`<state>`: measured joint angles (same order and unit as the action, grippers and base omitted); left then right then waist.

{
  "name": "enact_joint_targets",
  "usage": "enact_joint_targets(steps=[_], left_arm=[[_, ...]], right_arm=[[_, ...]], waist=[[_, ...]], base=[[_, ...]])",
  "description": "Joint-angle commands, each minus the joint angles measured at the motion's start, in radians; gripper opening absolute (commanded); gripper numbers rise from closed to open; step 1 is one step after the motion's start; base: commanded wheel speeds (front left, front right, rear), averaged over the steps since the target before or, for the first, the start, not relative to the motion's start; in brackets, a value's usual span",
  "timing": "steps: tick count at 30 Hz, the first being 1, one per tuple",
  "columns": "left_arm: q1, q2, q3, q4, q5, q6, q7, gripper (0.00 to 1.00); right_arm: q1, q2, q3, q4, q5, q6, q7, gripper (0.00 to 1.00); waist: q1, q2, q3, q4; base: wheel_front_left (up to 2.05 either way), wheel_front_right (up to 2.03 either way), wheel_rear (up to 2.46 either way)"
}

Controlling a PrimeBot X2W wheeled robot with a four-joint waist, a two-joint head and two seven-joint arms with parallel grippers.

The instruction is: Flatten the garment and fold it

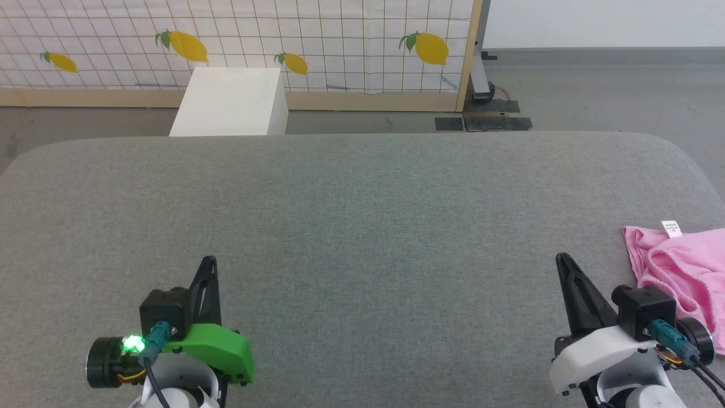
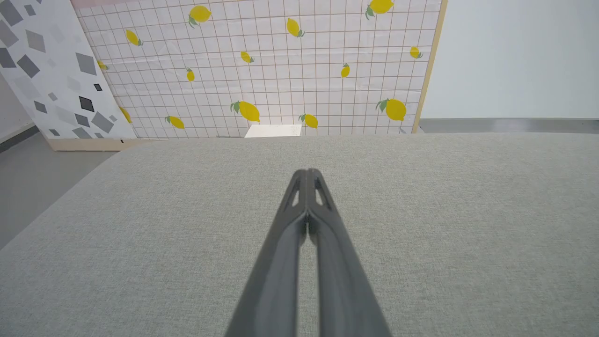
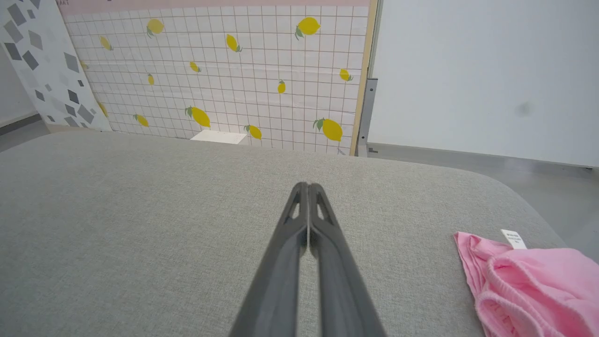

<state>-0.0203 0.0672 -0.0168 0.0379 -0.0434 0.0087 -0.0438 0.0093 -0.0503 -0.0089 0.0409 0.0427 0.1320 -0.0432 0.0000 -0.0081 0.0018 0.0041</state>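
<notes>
The right gripper [image 1: 562,259] is closed, its two dark fingers pressed tip to tip with nothing held, poised over the bare grey fabric-covered table [image 1: 362,226]. The left gripper [image 1: 208,262] is likewise closed and empty, well apart on the other side. Near the right gripper, on its right, the garment [image 1: 685,272] lies bunched in a pink heap by the table's right edge. Its white label [image 1: 670,228] shows at the far side, and part of the cloth is cut off by the head view's border.

No flattening is judged to have been done; a first reach is taken to be the step in hand. The right gripper should be opened before the approach, and a single layer at the gathered hem is best pinched, not the whole heap. The garment should then be drawn toward the table's middle, where both grippers can be used for spreading. Care is needed lest cloth be pushed off the edge.
</notes>
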Motion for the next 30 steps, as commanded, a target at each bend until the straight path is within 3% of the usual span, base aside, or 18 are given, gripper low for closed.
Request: enact_joint_targets(steps=[1,30], left_arm=[[0.013,-0.006,0.003,-0.008,0.010,-0.006,0.007,0.00],[0.020,-0.017,0.017,-0.038,0.043,-0.009,0.044,0.00]], right_arm=[[-0.008,0.000,0.002,-0.010,-0.014,-0.001,0.006,0.00],[-0.009,0.000,0.009,-0.041,-0.043,-0.001,0.043,0.00]], waist=[[0.0000,0.0069,0.000,0.000],[0.0000,0.0081,-0.002,-0.004]], base=[[0.00,0.00,0.00],[0.00,0.00,0.00]])
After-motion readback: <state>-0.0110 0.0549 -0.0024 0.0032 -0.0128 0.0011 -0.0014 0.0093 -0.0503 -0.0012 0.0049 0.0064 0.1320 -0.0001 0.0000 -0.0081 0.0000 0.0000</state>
